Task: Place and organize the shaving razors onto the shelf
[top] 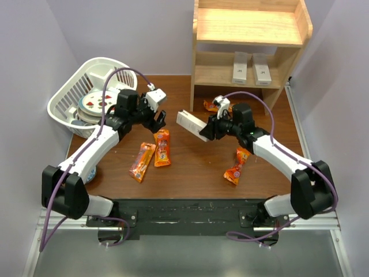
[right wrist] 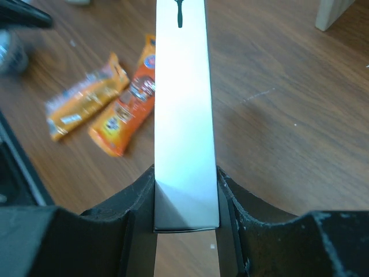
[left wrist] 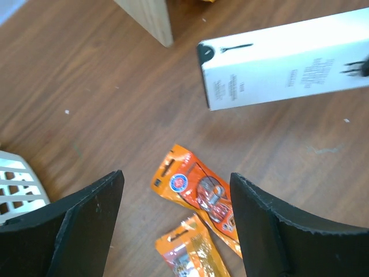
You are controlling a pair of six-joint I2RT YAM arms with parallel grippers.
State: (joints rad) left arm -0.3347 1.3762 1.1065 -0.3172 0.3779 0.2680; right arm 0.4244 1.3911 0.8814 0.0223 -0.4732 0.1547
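My right gripper (top: 209, 129) is shut on one end of a white razor box (top: 192, 125) and holds it above the table, its free end pointing left. The box fills the middle of the right wrist view (right wrist: 183, 115) between my fingers (right wrist: 130, 208), and shows at the upper right of the left wrist view (left wrist: 282, 60). Two more razor boxes (top: 240, 67) (top: 262, 69) stand side by side on the lower level of the wooden shelf (top: 248, 27). My left gripper (top: 154, 124) is open and empty, above an orange snack packet (left wrist: 199, 190).
Orange snack packets lie on the brown table: two (top: 162, 147) (top: 142, 161) under the left arm, one (top: 237, 166) under the right arm, one (top: 212, 105) by the shelf's foot. A white slatted basket (top: 69, 95) with plates stands at the back left.
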